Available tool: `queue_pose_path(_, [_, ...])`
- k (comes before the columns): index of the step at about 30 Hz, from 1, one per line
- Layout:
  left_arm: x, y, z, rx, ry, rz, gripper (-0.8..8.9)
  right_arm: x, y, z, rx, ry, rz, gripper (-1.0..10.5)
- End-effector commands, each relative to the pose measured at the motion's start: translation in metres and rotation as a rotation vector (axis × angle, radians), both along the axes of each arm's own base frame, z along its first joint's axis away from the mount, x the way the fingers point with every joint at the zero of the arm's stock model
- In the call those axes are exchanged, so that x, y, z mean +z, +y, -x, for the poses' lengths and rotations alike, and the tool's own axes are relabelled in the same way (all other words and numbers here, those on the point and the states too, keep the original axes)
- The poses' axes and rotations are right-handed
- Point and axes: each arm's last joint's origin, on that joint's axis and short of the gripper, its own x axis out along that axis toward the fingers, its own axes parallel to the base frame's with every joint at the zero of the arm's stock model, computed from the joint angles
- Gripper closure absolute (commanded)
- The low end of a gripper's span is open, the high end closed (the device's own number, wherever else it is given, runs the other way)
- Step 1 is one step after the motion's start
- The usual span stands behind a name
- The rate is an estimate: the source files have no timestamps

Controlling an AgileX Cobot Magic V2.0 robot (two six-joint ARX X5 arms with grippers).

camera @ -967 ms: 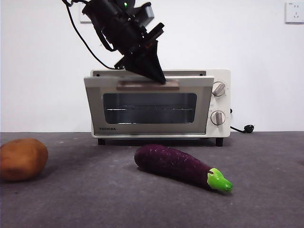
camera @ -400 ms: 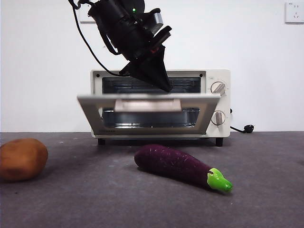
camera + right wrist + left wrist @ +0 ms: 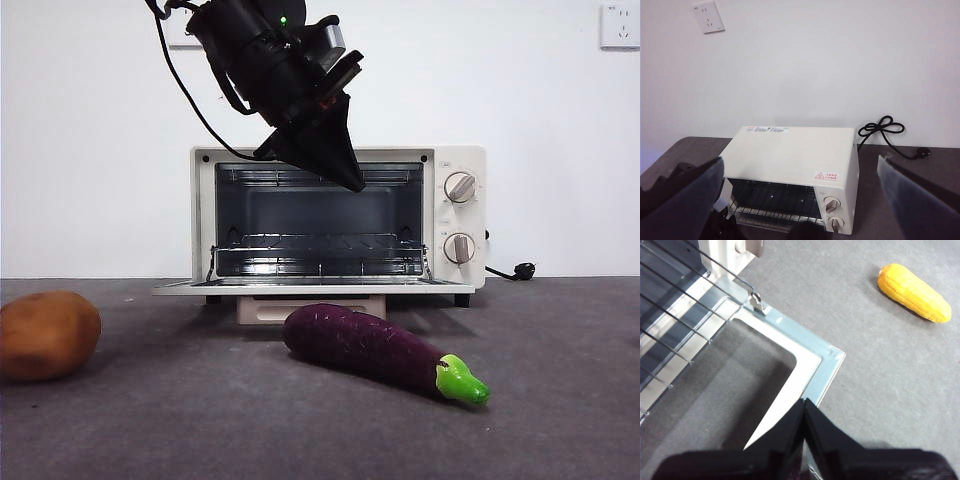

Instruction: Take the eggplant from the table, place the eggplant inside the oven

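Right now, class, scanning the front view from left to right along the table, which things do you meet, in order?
potato → eggplant, its green stem cap pointing right → plug of the oven's cord. The open oven stands behind the eggplant, so it is left out.

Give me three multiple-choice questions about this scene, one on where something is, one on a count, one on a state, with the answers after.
1. Where does the eggplant lie?
A. on the table in front of the oven
B. on the wire rack
C. in a pincer

2. How many round knobs does the oven have?
A. one
B. two
C. four

3. What state is the oven door in?
A. shut
B. half open
C. fully down, flat

Answers:
1. A, it rests on the table ahead of the lowered door.
2. B, two sit one above the other on its panel.
3. C, the rack inside shows, and the left pincer, shut, hangs above the door.
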Motion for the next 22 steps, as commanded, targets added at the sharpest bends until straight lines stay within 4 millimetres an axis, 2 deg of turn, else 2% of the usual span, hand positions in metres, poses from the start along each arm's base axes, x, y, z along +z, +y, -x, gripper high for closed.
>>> queue_pose_path(1, [0.010,0.008,0.001,0.013,-0.031,0.015,8.19,0.001,0.002,0.000,0.018,-0.007,0.004,3.5])
queue_pose_path(6, [0.042,0.032,0.005,0.057,-0.100,0.052,8.20,-0.001,0.006,-0.002,0.041,0.013,0.008,3.5])
queue_pose_path(12, [0.100,0.078,0.025,0.152,-0.226,0.124,8.20,-0.008,0.015,-0.006,0.096,0.072,0.034,3.5])
queue_pose_path(17, [0.152,0.125,0.057,0.270,-0.340,0.196,8.20,-0.018,0.026,-0.013,0.162,0.149,0.066,3.5])
queue_pose_path(22, [0.189,0.161,0.094,0.357,-0.448,0.235,8.20,-0.032,0.042,-0.023,0.248,0.260,0.116,3.5])
